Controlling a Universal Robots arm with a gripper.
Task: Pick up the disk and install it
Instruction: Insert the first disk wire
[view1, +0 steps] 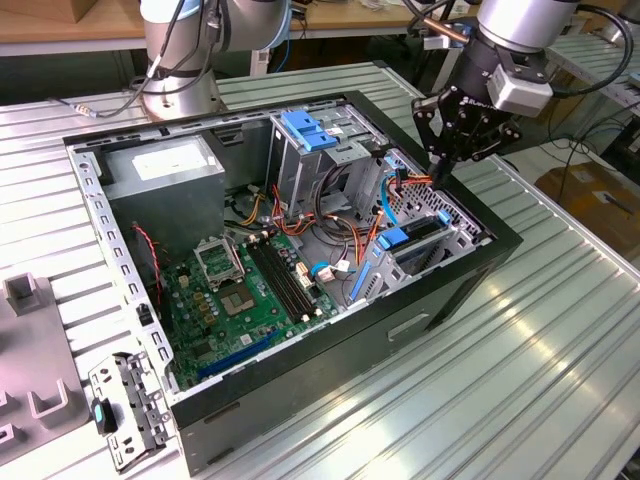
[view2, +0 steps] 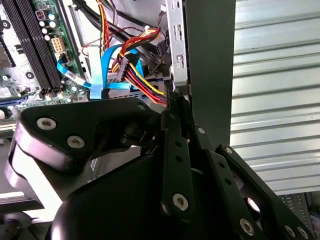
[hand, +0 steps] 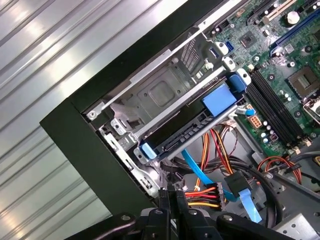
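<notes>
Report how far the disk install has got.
Done, it seems: the disk, with its blue bracket, lies inside the drive bay at the case's corner. In hand: coloured cables. The gripper is shut on the coloured cable bundle beside the bay. Left: I cannot tell whether the disk is pushed fully home.

Counted on one ribbed worktop: one open computer case, one motherboard, one grey power supply box, one blue-topped drive cage, one disk, one gripper, one loose metal bracket.
</notes>
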